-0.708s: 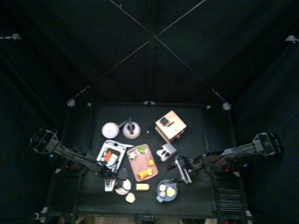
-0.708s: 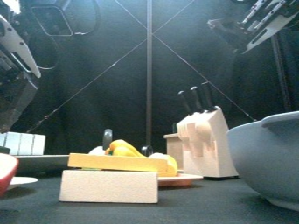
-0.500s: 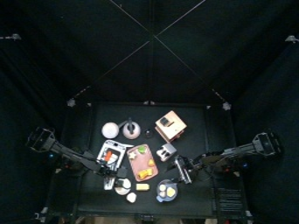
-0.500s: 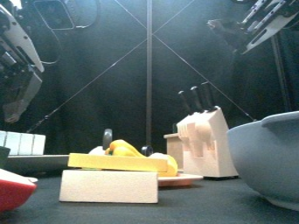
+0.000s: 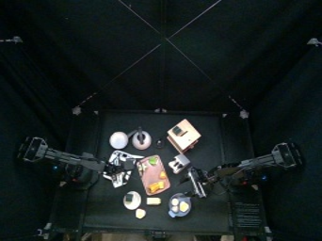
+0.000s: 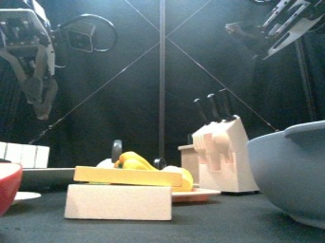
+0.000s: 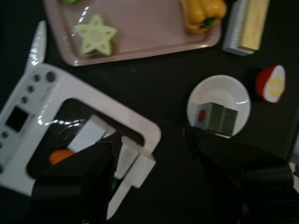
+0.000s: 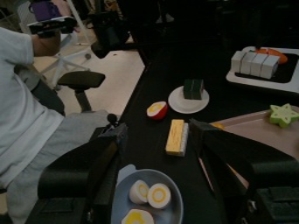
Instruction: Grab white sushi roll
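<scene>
We see the left gripper (image 7: 152,149) hanging over the table with its two jaws spread apart and nothing clamped between them. A narrow white strip (image 7: 126,175) slants through the gap, and we cannot tell what it is.

Directly below the jaws lies the white tray (image 7: 47,92). The white sushi roll (image 7: 87,133) sits inside it, close to the tip of one jaw but not touching it and not between the two. An orange-topped piece (image 7: 59,156) lies just beside it in the same tray.

Beyond the tray's corner, near the other jaw, a small white plate (image 7: 222,92) holds a dark green roll (image 7: 219,117), and a red-and-yellow piece (image 7: 271,80) lies just past the plate. Farther out is the pink board (image 7: 140,35) with a star-shaped slice (image 7: 93,35) on it, and a yellow bar (image 7: 247,22) lies beside it.

From above, we find the tray toward the table's left side, next to the board.

The right gripper (image 8: 158,144) hangs at the table's right front, jaws likewise apart and empty, well away from the tray. Its camera also takes in a person in a white top (image 8: 24,96) outside the pen.
</scene>
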Controlling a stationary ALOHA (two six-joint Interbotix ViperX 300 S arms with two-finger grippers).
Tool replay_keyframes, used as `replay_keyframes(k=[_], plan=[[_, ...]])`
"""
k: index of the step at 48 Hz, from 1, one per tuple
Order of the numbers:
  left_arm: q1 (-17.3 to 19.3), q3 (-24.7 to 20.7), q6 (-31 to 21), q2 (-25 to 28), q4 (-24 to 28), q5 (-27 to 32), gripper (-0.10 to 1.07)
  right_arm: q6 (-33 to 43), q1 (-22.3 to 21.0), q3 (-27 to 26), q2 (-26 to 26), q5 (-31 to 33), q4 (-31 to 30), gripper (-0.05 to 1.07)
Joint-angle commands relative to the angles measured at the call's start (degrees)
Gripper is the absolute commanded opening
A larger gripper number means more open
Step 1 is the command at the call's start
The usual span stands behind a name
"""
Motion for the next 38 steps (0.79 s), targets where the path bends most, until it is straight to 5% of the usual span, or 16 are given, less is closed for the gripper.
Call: replay_keyframes(k=[1,10,19,38], plan=[[0.0,-0.7,-10.28,-0.44,5.45,0.53,0.92,0.09,-0.18,-1.41,-0.44,-0.44,0.18,0.92],[-3.6,2.99,-26.02,-0.44,10.72,0.97,0.92,0.09,-0.18,-1.41,-0.44,-0.44,0.18,0.92],[-5.71,5.71,-36.04,-0.35,9.32,1.05,0.92,0.09,-0.18,-1.41,-0.35,-0.44,0.18,0.92],[-6.94,6.15,-39.02,2.55,4.39,0.97,0.92,0.09,-0.18,-2.11,1.05,-0.44,0.18,0.92]])
